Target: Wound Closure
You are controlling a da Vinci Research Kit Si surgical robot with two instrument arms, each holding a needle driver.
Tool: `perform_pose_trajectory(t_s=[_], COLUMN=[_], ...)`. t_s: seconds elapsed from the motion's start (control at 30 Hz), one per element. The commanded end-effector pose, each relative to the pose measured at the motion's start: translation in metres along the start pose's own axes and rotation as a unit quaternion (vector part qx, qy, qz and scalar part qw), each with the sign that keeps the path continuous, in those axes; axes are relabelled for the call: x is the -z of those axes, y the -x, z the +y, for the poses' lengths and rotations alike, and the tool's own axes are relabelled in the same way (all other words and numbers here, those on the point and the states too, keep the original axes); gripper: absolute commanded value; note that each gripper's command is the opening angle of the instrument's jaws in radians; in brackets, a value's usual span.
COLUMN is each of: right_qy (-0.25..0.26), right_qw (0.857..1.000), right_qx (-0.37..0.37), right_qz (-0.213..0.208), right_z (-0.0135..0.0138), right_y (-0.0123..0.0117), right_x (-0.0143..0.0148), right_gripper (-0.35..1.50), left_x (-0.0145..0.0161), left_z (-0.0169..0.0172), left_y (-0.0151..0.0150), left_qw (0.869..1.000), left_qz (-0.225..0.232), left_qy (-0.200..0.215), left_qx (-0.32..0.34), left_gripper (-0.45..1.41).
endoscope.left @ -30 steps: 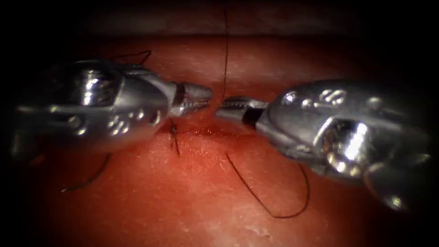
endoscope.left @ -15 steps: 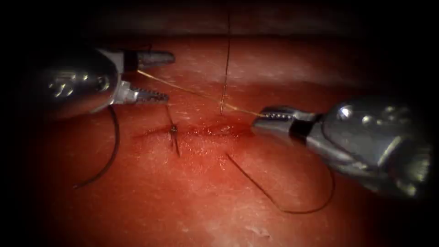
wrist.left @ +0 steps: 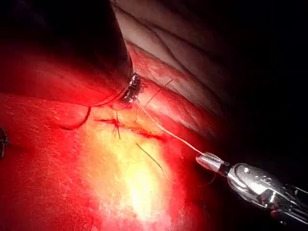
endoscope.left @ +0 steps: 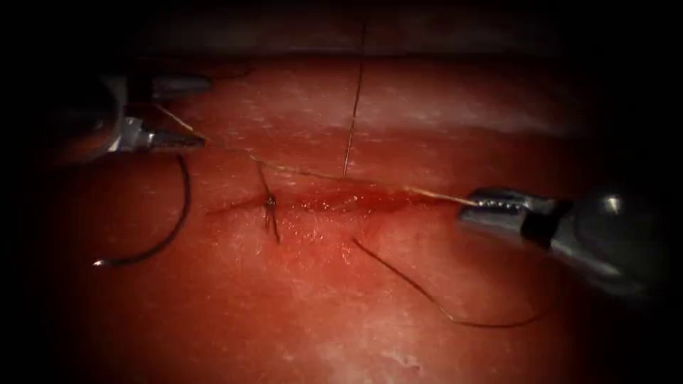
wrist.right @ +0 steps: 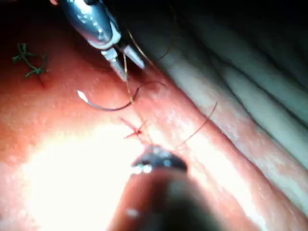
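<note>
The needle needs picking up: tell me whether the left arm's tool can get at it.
Probably yes: the needle lies on the tissue just below the left tool, with nothing between them.

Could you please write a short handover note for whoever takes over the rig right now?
Left tool: fingers apart, no grip seen; the thread runs in between them.
Right tool: fingers shut on the thread, which runs slack across the cut to the left tool.
Needle: out of the tissue, lying left of the cut below the left tool, held by neither.
Done: one knotted stitch near the cut's left end.
Left: the cut to the right of that stitch shows no further stitches.
</note>
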State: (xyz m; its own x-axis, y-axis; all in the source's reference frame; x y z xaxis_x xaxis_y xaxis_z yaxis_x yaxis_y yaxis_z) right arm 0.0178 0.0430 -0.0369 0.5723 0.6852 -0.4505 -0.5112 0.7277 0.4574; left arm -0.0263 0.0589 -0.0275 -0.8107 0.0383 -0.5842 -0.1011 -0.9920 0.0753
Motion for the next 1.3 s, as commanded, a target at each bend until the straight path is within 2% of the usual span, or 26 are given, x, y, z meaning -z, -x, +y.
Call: perform_pose_trajectory(t_s=[0.03, 0.07, 0.1, 0.17, 0.37, 0.5, 0.57, 0.6, 0.63, 0.97, 1.2, 1.23, 1.27, 1.3], right_qy=[0.000, 0.000, 0.000, 0.000, 0.001, 0.001, 0.002, 0.002, 0.002, 0.002, -0.010, -0.015, -0.021, -0.029], right_qw=[1.000, 1.000, 1.000, 1.000, 1.000, 1.000, 1.000, 1.000, 1.000, 1.000, 1.000, 1.000, 1.000, 0.999], right_qx=[0.001, 0.001, 0.001, 0.001, 0.001, 0.002, 0.002, 0.002, 0.002, 0.001, -0.002, -0.004, -0.005, -0.006], right_qz=[0.001, 0.001, 0.001, 0.001, 0.001, 0.001, 0.001, 0.001, 0.001, 0.001, 0.000, 0.003, 0.007, 0.020], right_z=[0.0001, 0.0001, 0.0001, 0.0001, 0.0003, 0.0004, 0.0003, 0.0003, 0.0003, 0.0002, -0.0005, -0.0006, -0.0007, -0.0009], right_y=[-0.0002, -0.0002, -0.0002, -0.0002, -0.0001, 0.0000, 0.0000, 0.0000, 0.0000, -0.0001, -0.0005, -0.0007, -0.0008, -0.0007], right_x=[-0.0008, -0.0008, -0.0008, -0.0007, -0.0006, -0.0005, -0.0005, -0.0005, -0.0005, -0.0006, -0.0006, -0.0006, -0.0005, -0.0004], right_gripper=[-0.35, -0.35, -0.35, -0.35, -0.35, -0.35, -0.35, -0.35, -0.35, -0.35, -0.35, 0.04, 0.24, 0.86], left_x=[-0.0008, -0.0008, -0.0009, -0.0009, -0.0007, -0.0004, -0.0004, -0.0004, -0.0003, 0.0000, -0.0001, -0.0002, -0.0002, -0.0002], left_z=[-0.0002, -0.0001, 0.0002, 0.0004, 0.0003, 0.0000, -0.0001, -0.0001, -0.0001, 0.0002, 0.0001, 0.0001, 0.0001, 0.0001], left_y=[-0.0001, -0.0002, -0.0006, -0.0007, -0.0010, -0.0007, -0.0006, -0.0006, -0.0005, -0.0004, -0.0007, -0.0007, -0.0007, -0.0007], left_qw=[1.000, 1.000, 1.000, 1.000, 1.000, 1.000, 1.000, 1.000, 1.000, 0.991, 0.989, 0.989, 0.989, 0.989], left_qz=[0.000, -0.001, -0.001, 0.003, 0.007, 0.009, 0.008, 0.008, 0.008, -0.005, 0.005, 0.005, 0.005, 0.007], left_qy=[-0.002, -0.002, -0.002, 0.002, 0.007, 0.003, 0.003, 0.003, 0.003, -0.007, 0.005, 0.005, 0.005, 0.005], left_qx=[0.000, 0.000, 0.001, 0.002, -0.004, -0.004, 0.005, 0.005, 0.007, 0.130, 0.146, 0.146, 0.146, 0.146], left_gripper=[0.48, 0.47, 0.34, 0.29, 0.28, 0.19, -0.15, -0.15, -0.35, -0.35, -0.35, -0.35, -0.35, -0.35])
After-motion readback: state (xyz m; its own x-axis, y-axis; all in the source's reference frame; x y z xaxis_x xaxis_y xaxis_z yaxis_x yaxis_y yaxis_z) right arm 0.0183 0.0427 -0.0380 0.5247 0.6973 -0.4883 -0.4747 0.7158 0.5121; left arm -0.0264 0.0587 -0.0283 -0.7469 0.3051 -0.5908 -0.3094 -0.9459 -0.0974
